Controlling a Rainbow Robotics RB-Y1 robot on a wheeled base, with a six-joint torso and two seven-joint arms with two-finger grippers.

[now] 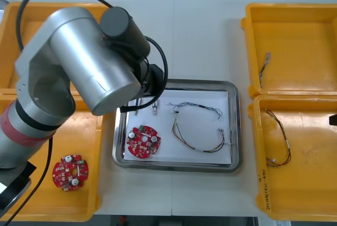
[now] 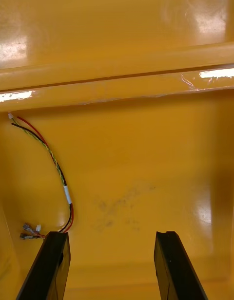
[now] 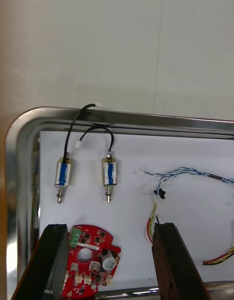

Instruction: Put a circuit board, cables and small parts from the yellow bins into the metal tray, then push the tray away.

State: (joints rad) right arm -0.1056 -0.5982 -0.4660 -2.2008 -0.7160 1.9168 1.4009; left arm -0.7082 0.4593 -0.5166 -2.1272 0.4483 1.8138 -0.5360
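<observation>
Metal tray (image 1: 235,131) holds circuit board (image 1: 143,141), cables (image 1: 202,148), small metal parts (image 3: 109,173). Left hand (image 3: 109,229) spread over it, right hand (image 2: 112,236) spread over right bin (image 1: 310,184). Off-centre push could skew tray.

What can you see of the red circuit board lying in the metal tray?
The round red circuit board lies flat on the white inside of the metal tray, in its near left corner. It has a hole near its centre, a green terminal block at its rim, silvery cylindrical components and small white connectors. Nothing grips it. The two small metal parts lie apart from it. The left gripper hangs open over it, one finger at each side.
</observation>
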